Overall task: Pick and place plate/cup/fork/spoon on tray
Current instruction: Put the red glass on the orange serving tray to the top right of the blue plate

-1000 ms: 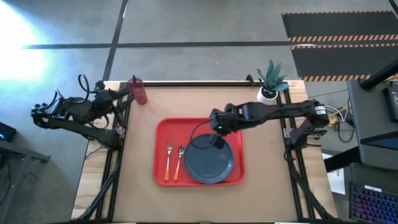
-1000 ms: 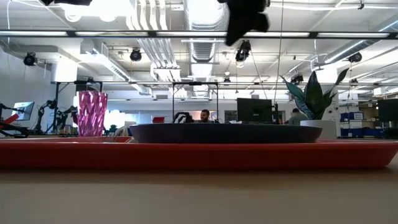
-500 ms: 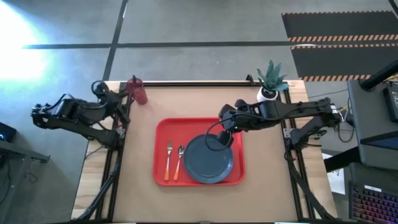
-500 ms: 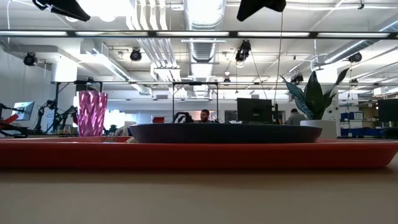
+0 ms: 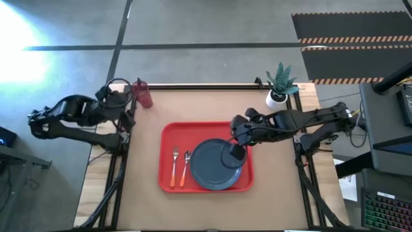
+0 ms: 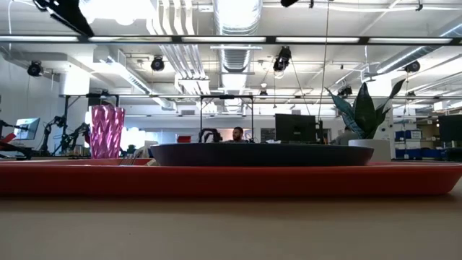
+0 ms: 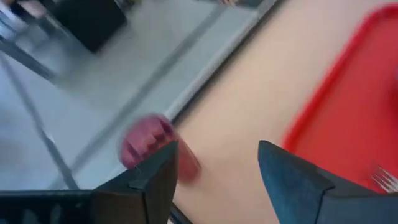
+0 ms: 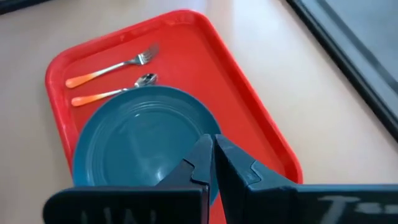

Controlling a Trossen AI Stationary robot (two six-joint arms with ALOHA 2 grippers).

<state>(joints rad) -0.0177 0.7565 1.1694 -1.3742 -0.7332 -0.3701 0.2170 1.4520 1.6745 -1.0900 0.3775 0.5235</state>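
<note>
The red tray (image 5: 170, 138) lies mid-table. The blue-grey plate (image 5: 216, 166) rests flat on its right half. The fork (image 5: 174, 164) and spoon (image 5: 185, 166) lie side by side on its left part. The dark red cup (image 5: 141, 93) stands upright on the table's far left corner and also shows in the low view (image 6: 107, 131). My left gripper (image 7: 217, 168) is open and empty just left of the cup (image 7: 149, 146). My right gripper (image 8: 211, 155) is shut and empty, high above the plate's right part (image 8: 143, 143).
A white pot with a green plant (image 5: 280, 87) stands at the table's far right corner. Bare table lies in front of the tray and on both sides of it. Black frame rails run along the table's left and right edges.
My right gripper has risen out of the low view's top. It has drawn back from over the plate's far edge toward the table's right and near side. My left arm has shifted beside the cup. The plate, fork, spoon and cup have kept still.
</note>
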